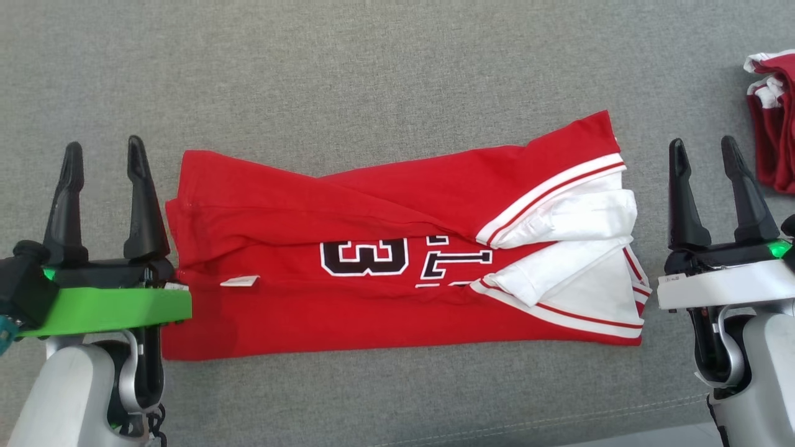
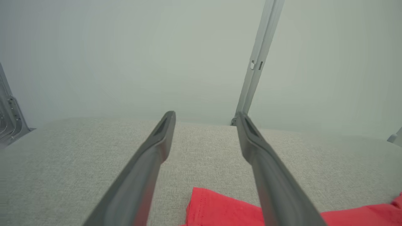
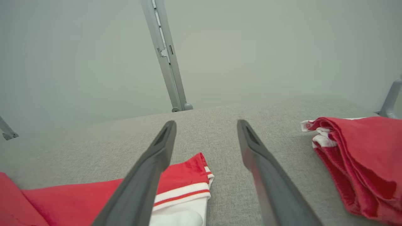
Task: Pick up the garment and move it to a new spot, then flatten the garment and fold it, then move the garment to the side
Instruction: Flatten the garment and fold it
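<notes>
Both pincers stand wide open and empty. The left pincer (image 1: 104, 144) is just beside the plain end of the red jersey (image 1: 279, 205), and the right pincer (image 1: 702, 141) is near its sleeve end. The likely trouble is that the loose white sleeves (image 1: 584, 217) and the slanting far flap spill open at the next fold or slide, because the layers lie uneven. The jersey lies mid-bench (image 1: 397, 62), folded lengthwise with its numerals partly hidden. A second red garment (image 1: 773, 124) sits bundled at the far right.

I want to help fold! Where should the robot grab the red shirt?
Probably at its two short ends, each gripper coming in from its own side. The red shirt lies in a long flat strip, left gripper by its plain end, right gripper by its white-trimmed end, both open.
</notes>
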Controlling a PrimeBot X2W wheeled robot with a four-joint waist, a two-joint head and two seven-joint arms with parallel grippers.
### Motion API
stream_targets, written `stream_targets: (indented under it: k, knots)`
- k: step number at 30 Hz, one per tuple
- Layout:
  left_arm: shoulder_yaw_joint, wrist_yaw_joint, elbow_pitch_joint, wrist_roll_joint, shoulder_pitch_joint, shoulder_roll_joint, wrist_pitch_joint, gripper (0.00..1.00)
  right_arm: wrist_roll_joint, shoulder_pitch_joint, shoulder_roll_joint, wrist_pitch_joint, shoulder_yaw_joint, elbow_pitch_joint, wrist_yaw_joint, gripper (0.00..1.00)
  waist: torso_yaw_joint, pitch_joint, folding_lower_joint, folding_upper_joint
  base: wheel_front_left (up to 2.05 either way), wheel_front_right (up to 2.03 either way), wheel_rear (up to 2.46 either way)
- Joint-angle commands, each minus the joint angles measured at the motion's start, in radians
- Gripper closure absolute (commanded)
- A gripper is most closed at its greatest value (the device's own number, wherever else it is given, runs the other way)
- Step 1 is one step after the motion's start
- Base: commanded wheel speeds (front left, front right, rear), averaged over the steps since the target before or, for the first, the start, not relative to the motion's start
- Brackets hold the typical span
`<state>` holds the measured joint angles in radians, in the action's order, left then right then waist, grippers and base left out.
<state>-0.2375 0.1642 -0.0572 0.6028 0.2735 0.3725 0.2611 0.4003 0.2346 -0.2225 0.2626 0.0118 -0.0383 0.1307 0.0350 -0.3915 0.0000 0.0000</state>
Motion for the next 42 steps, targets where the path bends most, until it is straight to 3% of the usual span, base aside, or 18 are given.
stream_targets:
  k: [1,8,21,29,39,40,41,42]
  knots:
    - [0.048,-0.025,-0.023,-0.065,-0.029,-0.032,0.004,0.0,-0.047,-0.018,0.021,0.003,-0.023,0.02,0.0,0.0,-0.005,0.019,0.0,0.0,0.0,0.0,0.0]
    - [0.112,-0.092,-0.005,-0.211,-0.087,-0.087,0.004,0.0,-0.115,-0.057,0.055,0.003,-0.04,-0.006,0.0,0.0,-0.013,0.051,0.0,0.0,0.0,0.0,0.0]
    - [0.14,-0.164,0.056,-0.28,-0.106,-0.144,0.004,0.0,-0.107,-0.06,0.056,0.003,-0.052,-0.097,0.0,0.0,-0.036,0.065,0.0,0.0,0.0,0.0,0.0]
    - [0.149,-0.202,0.077,-0.31,-0.083,-0.169,0.004,0.0,-0.062,-0.019,0.055,0.003,-0.025,-0.242,0.0,0.0,-0.057,0.061,0.0,0.0,0.0,0.0,0.0]
    - [0.144,-0.235,0.094,-0.341,-0.057,-0.2,0.004,0.0,0.008,0.011,0.062,-0.023,0.116,-0.491,0.0,0.0,-0.082,0.032,0.0,0.0,0.0,0.0,0.0]
    - [0.148,-0.236,0.095,-0.343,-0.056,-0.201,0.004,0.0,0.015,0.009,0.063,-0.028,0.134,-0.505,0.0,0.16,-0.082,0.03,0.0,0.0,0.0,0.0,0.0]
    - [0.152,-0.236,0.096,-0.346,-0.054,-0.202,0.004,0.0,0.024,0.012,0.064,-0.029,0.148,-0.514,0.0,0.5,-0.081,0.027,0.0,0.0,0.0,0.0,0.0]
    - [0.156,-0.238,0.097,-0.349,-0.054,-0.203,0.004,0.0,0.033,0.013,0.065,-0.028,0.161,-0.52,0.001,0.73,-0.079,0.025,0.0,0.0,0.0,0.0,0.0]
